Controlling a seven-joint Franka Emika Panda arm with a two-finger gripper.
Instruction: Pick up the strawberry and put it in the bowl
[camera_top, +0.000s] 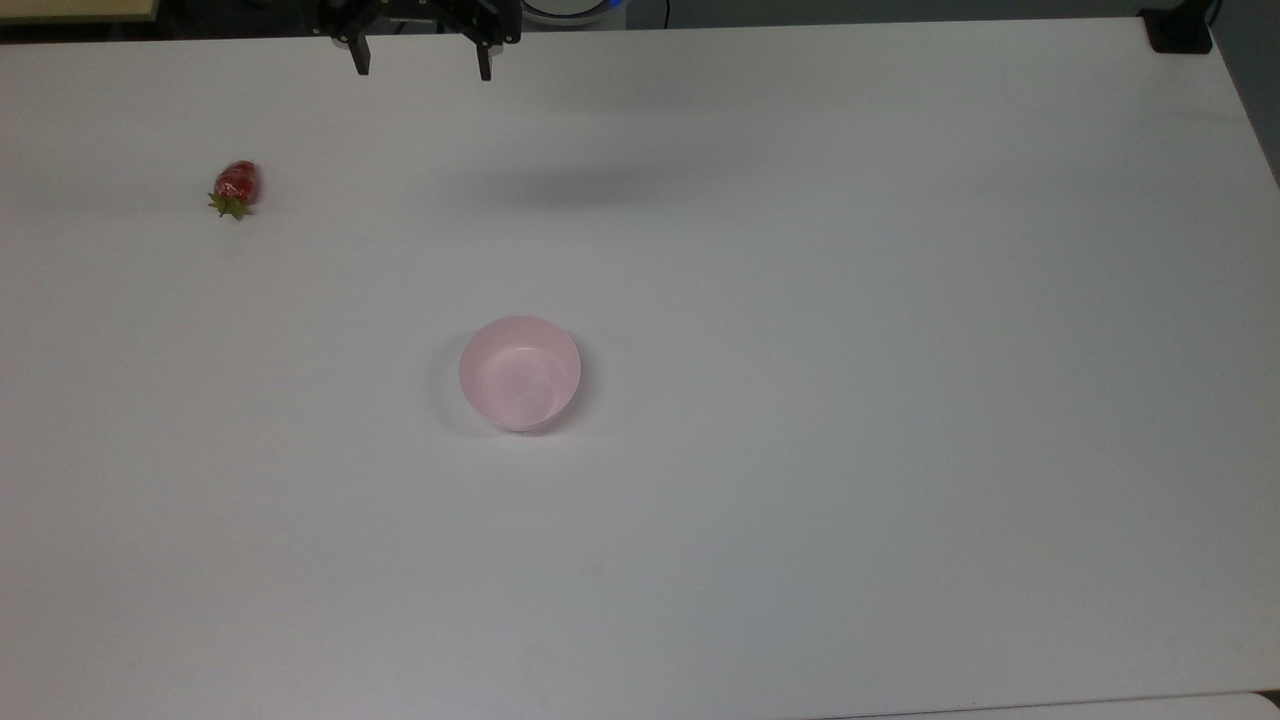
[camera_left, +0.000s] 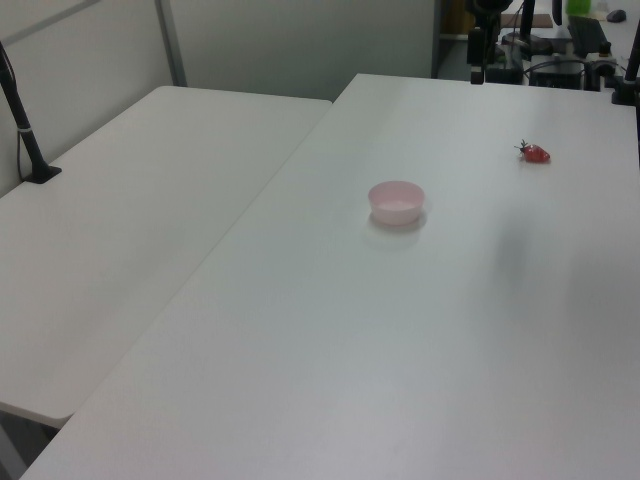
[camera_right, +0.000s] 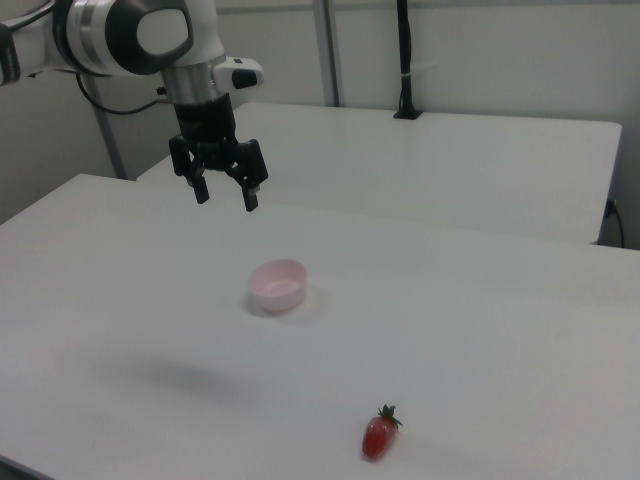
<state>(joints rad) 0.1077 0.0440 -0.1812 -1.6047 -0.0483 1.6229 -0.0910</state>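
**Gripper spread wide above a white table, strawberry and bowl both resting on it**

Top view: a broad, plain white table (camera_top: 850, 400) takes up nearly the whole picture, with a dark strip of floor beyond its far edge. The black two-finger gripper (camera_top: 421, 62) pokes in at the top edge, its fingers (camera_top: 360, 58) well apart and holding nothing. A soft shadow lies on the tabletop below and to the top view's right of it. The small glossy red strawberry with spiky green leaves (camera_top: 234, 188) lies on the table toward the top view's left, well apart from the small round pale pink plastic bowl (camera_top: 520, 372), which stands upright near the middle with nothing inside.

Left view: a second white table (camera_left: 130, 230) butts against the first, a black pole (camera_left: 22, 120) standing at its far corner, pale walls behind. The strawberry (camera_left: 535, 153) lies beyond the bowl (camera_left: 397, 201), toward the left view's right; dark equipment sits at the far end.

Right view: the white arm (camera_right: 130, 35) hangs the gripper (camera_right: 224, 195) clear above the tabletop, fingers spread, behind the bowl (camera_right: 277, 284). The strawberry (camera_right: 379, 434) lies near the front edge, leaves pointing up and away.
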